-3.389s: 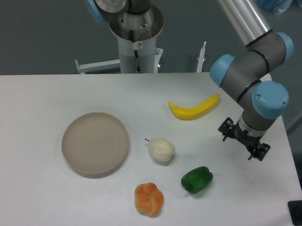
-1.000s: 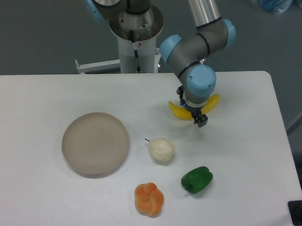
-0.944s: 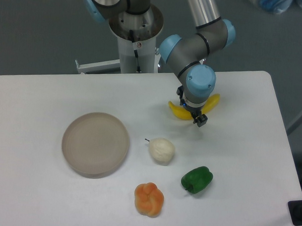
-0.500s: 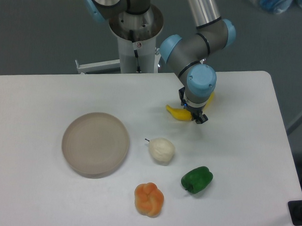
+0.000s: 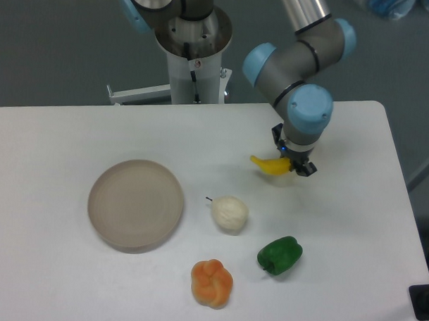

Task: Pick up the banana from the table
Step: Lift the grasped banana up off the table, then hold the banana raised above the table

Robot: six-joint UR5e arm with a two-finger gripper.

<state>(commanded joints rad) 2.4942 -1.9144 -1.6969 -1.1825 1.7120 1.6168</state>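
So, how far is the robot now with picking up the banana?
The grasp looks done: the gripper is shut on the banana, which sticks out to its left. The lift is in hand; the banana seems to sit slightly above the table, though one view cannot confirm clearance. What is left is raising it clearly. The plate and green pepper lie untouched.

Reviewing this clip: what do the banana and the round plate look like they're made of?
The banana, held in the gripper, looks like smooth moulded plastic: even bright yellow, no spots or bruises, probably a toy. The plate looks matte beige with no glare, perhaps plastic or unglazed ceramic; the picture cannot settle which.
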